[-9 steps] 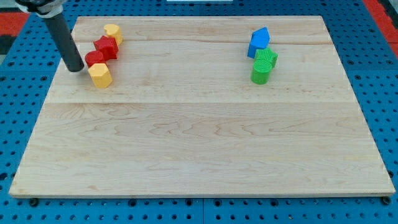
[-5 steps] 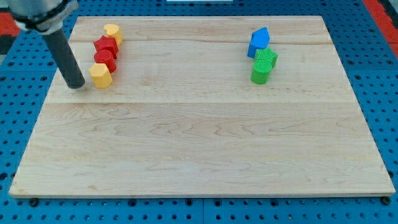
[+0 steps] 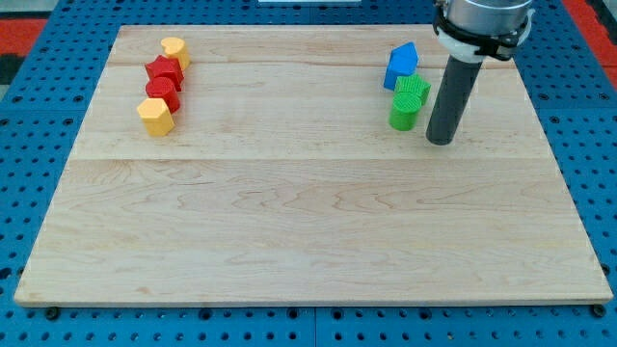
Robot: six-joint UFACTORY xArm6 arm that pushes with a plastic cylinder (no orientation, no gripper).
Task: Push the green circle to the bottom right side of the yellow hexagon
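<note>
The green circle (image 3: 404,112) stands at the board's right, touching a second green block (image 3: 414,90) just above it. The yellow hexagon (image 3: 154,116) sits far off at the view's left, at the lower end of a column of blocks. My rod comes down from the top right, and my tip (image 3: 440,142) rests on the board just right of and slightly below the green circle, a small gap apart from it.
A blue block (image 3: 401,65) sits above the two green ones. Above the yellow hexagon are two red blocks (image 3: 163,81) and a small yellow block (image 3: 174,48). The wooden board (image 3: 308,241) lies on a blue pegboard.
My rod has left the spot beside the yellow hexagon at the left and crossed to the right side, beside the green circle. The yellow hexagon sits where it started.
</note>
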